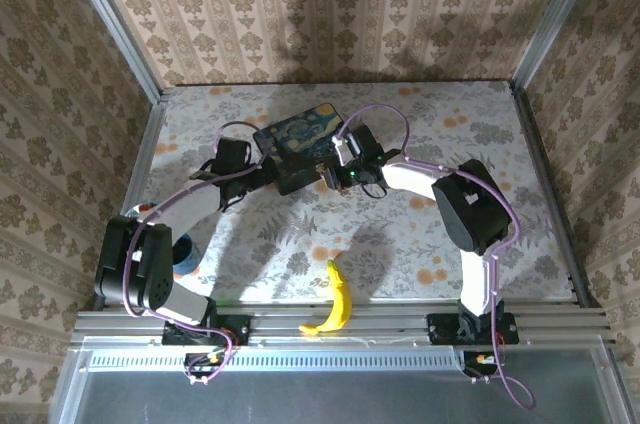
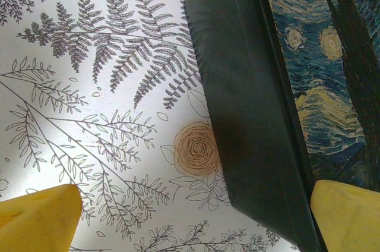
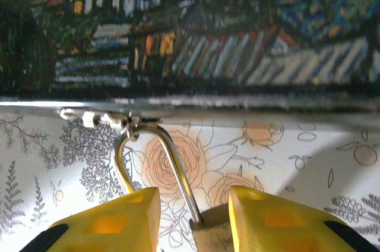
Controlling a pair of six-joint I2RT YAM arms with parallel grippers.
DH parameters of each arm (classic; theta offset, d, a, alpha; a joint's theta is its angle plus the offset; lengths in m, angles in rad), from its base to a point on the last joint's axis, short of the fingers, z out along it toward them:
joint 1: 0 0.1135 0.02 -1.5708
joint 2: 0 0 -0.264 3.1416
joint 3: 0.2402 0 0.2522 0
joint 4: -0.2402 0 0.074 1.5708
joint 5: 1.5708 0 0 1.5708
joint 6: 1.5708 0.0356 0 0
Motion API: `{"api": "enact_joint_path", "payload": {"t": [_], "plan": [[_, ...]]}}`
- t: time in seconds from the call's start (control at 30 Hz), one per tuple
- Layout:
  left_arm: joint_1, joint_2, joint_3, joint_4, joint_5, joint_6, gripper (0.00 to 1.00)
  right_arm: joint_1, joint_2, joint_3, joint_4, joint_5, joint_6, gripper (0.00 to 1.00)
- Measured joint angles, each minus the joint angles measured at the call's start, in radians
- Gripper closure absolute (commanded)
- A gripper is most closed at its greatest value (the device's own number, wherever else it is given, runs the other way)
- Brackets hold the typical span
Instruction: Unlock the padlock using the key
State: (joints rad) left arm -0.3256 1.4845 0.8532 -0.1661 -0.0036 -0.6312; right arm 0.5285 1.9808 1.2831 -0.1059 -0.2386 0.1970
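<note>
Yellow plastic fingertips (image 3: pixel 107 223) of the right end effector (image 3: pixel 193 207) sat closest in the right wrist view, partly closed with the small brass-coloured padlock (image 3: pixel 212 228) between them. Its body touched one fingertip, while a sliver of counter showed beside the other, so I could not tell whether it was truly clamped. From the body a thin silver shackle (image 3: pixel 177 169) ran up to a small metal clasp (image 3: pixel 113 120) on the edge of the painted box with the swirling night-sky picture (image 3: pixel 196 32), just beyond the fingertips. The padlock was thus hooked to that edge and lay out over the counter.

At the box's side, the left end effector (image 2: pixel 191 207) stood wide open and held nothing. One of its yellow fingertips was over the fern-printed white counter (image 2: pixel 89 115) beside the box and the other was over the painted lid. The box's dark side wall (image 2: pixel 249 115) lay between them.

From above, a yellow banana (image 1: pixel 337 302) lay well short of the box, at the counter's near edge against the aluminium rail (image 1: pixel 400 321). Both arms curved in to the box's near side, one from each flank. Behind the box stood patterned wallpaper walls (image 1: pixel 330 4).
</note>
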Motion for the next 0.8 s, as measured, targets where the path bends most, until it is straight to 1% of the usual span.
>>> {"api": "enact_joint_path", "payload": {"t": [0.1, 0.43, 0.5, 0.6, 0.8], "plan": [[0.000, 0.000, 0.000, 0.002, 0.000, 0.000, 0.00, 0.000, 0.018, 0.020, 0.000, 0.000, -0.013, 0.62], [0.000, 0.000, 0.000, 0.002, 0.000, 0.000, 0.00, 0.000, 0.047, 0.025, -0.011, 0.024, -0.020, 0.61], [0.000, 0.000, 0.000, 0.002, 0.000, 0.000, 0.00, 0.000, 0.047, 0.020, -0.011, 0.030, -0.020, 0.60], [0.000, 0.000, 0.000, 0.002, 0.000, 0.000, 0.00, 0.000, 0.047, 0.010, -0.011, 0.042, -0.029, 0.55], [0.000, 0.000, 0.000, 0.002, 0.000, 0.000, 0.00, 0.000, 0.031, -0.018, 0.003, 0.072, -0.035, 0.54]]}}
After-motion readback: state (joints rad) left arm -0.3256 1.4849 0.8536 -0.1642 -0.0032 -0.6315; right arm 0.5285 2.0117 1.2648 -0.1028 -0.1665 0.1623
